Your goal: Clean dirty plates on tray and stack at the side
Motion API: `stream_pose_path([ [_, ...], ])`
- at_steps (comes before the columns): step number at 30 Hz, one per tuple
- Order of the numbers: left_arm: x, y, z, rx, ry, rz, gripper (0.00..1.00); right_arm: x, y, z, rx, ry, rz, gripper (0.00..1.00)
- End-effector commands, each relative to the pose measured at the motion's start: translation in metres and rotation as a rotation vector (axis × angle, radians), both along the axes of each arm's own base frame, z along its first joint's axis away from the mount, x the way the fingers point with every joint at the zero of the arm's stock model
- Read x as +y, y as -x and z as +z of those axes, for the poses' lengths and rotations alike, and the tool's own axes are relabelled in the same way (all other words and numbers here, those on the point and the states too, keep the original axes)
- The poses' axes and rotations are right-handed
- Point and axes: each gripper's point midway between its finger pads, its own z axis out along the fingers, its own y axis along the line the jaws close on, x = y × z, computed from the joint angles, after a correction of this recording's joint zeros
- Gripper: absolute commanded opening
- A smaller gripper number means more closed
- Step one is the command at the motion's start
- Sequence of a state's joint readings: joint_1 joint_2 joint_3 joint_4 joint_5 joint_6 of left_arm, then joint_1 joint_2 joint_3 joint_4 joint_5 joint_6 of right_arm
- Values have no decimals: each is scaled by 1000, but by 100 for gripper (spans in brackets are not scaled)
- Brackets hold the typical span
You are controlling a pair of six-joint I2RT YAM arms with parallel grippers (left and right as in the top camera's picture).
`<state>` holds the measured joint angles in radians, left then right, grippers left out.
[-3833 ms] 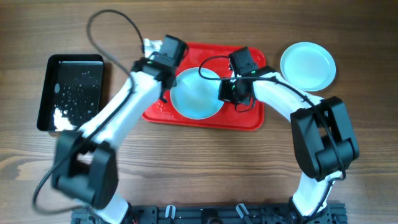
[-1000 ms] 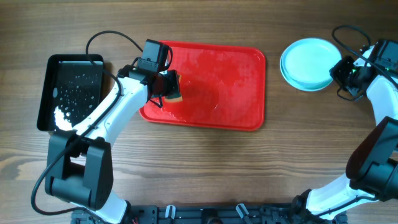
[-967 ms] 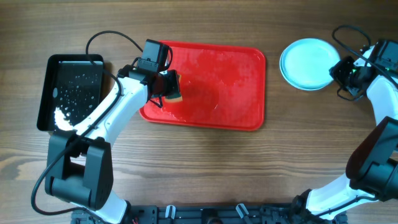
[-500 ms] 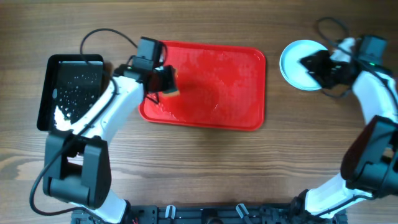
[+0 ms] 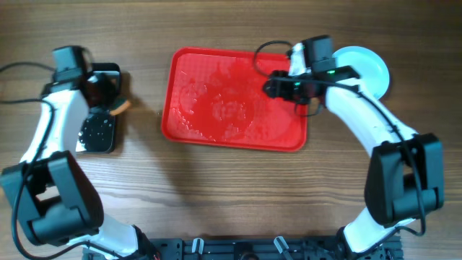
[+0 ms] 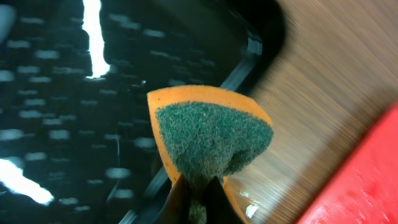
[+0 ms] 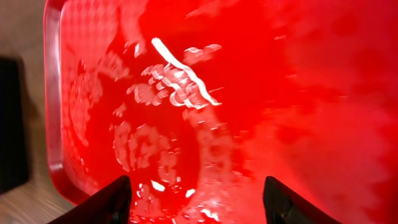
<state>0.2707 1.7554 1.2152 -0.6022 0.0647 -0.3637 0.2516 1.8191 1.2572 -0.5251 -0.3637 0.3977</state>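
Note:
The red tray point(image 5: 234, 97) lies mid-table with only wet soapy streaks on it point(image 7: 186, 87). Pale blue plates point(image 5: 369, 68) rest on the wood to its right, partly hidden by my right arm. My right gripper point(image 5: 273, 85) hangs over the tray's right half, open, with nothing between its fingers point(image 7: 106, 202). My left gripper point(image 5: 112, 101) is at the black tray's right edge, shut on an orange sponge point(image 6: 211, 134) whose green scouring face points at the camera. The sponge point(image 5: 120, 106) hangs just above that edge.
A black tray point(image 5: 97, 133) with water drops sits at the far left, largely under my left arm; its rim point(image 6: 249, 56) runs past the sponge. Bare wood lies between the two trays. The red tray's corner point(image 6: 367, 180) shows in the left wrist view.
My left arm swung left from the red tray to the black tray, sponge still held. My right arm moved from the plates to over the red tray, its jaws widening.

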Motion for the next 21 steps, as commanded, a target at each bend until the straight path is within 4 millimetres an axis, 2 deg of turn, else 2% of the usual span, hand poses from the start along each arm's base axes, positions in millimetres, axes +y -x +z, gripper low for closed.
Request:
stream_pose_path([
  [1,28,16,-3,28,-3,62,4,19,4,0,-16,35,-18,71],
  [3,35,19,-3,30,-3,82,4,31,6,2,-19,20,-12,72],
  [6,45,20,-2,22,-6,106,16,44,13,2,-11,14,7,72],
  [14,82,31,-1,27,-75,200,20,61,31,-1,50,-6,27,73],
  [15,85,33,-1,27,-71,217,34,62,32,-1,50,-6,29,73],
  [17,85,34,-1,23,-53,218,50,62,33,-1,52,-6,30,73],
  [21,66,24,1,-19,52,166,61,68,42,11,68,-47,53,72],
])
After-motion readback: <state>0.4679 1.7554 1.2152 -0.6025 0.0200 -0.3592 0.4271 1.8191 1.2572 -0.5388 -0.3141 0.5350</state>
